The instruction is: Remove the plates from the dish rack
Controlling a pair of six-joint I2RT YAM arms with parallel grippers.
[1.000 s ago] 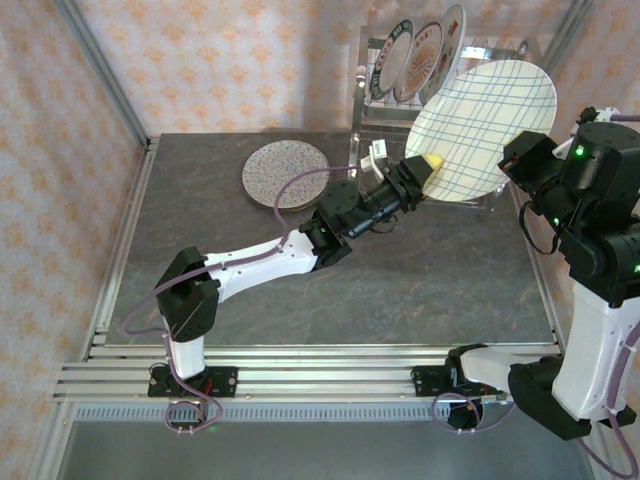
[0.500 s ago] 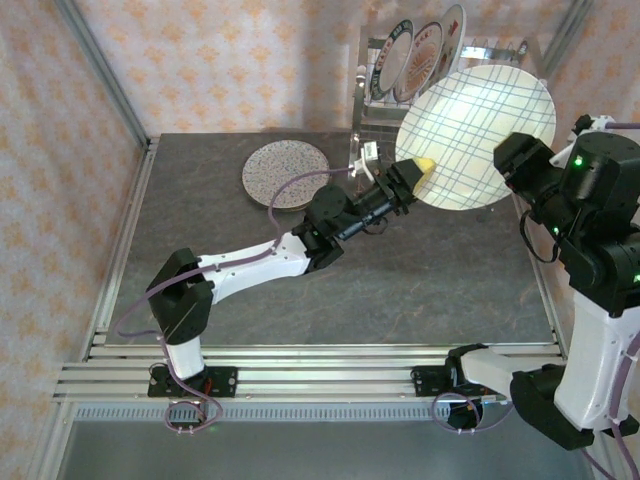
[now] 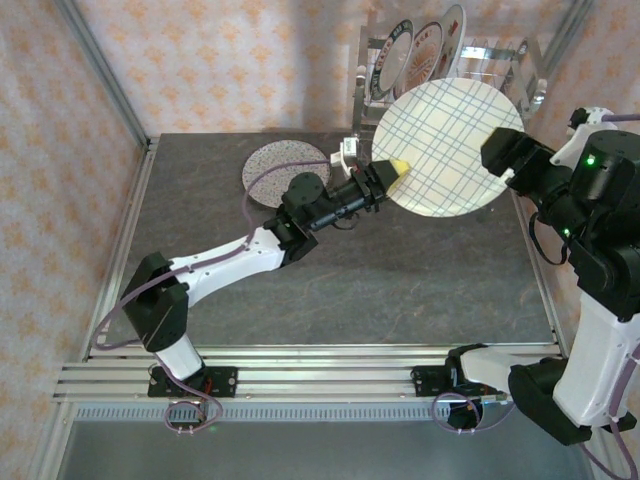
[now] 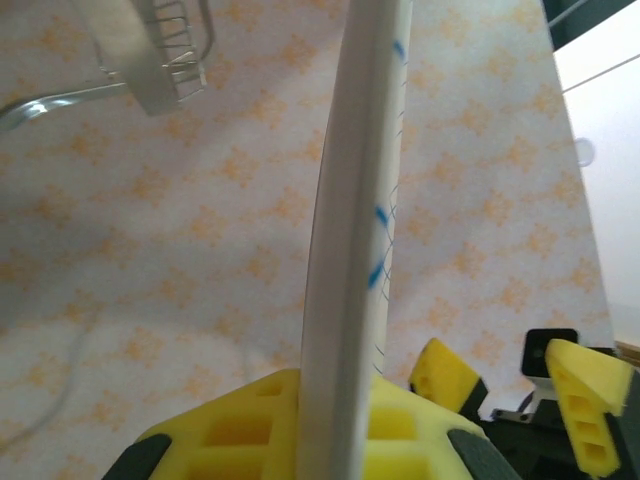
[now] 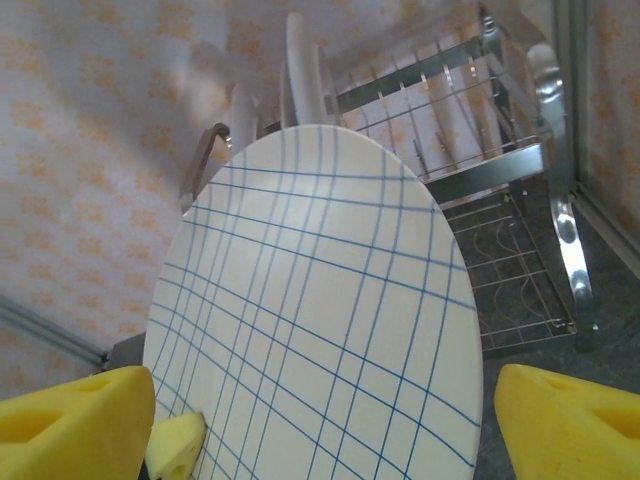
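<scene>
The plaid-lined plate [image 3: 445, 148] hangs on edge in the air in front of the dish rack [image 3: 480, 55]. My left gripper [image 3: 390, 178] is shut on its lower left rim; the left wrist view shows the rim [image 4: 355, 230] wedged between the yellow pads [image 4: 240, 430]. My right gripper [image 3: 497, 155] stands open just right of the plate, its yellow fingers [image 5: 70, 420] spread wide and apart from the plaid face [image 5: 320, 320]. A speckled beige plate [image 3: 272, 168] lies flat on the table. Three smaller plates [image 3: 420, 55] stand in the rack's upper slots.
The chrome rack [image 5: 500, 200] fills the back right corner, its lower tier bare wire. Patterned walls and a metal frame post [image 3: 110, 90] close in the dark table [image 3: 400, 280]. The left arm [image 3: 240, 255] stretches diagonally across the table's middle.
The left arm has carried the plaid plate to the left, away from the right gripper. The right gripper has let it go and stays behind at the right.
</scene>
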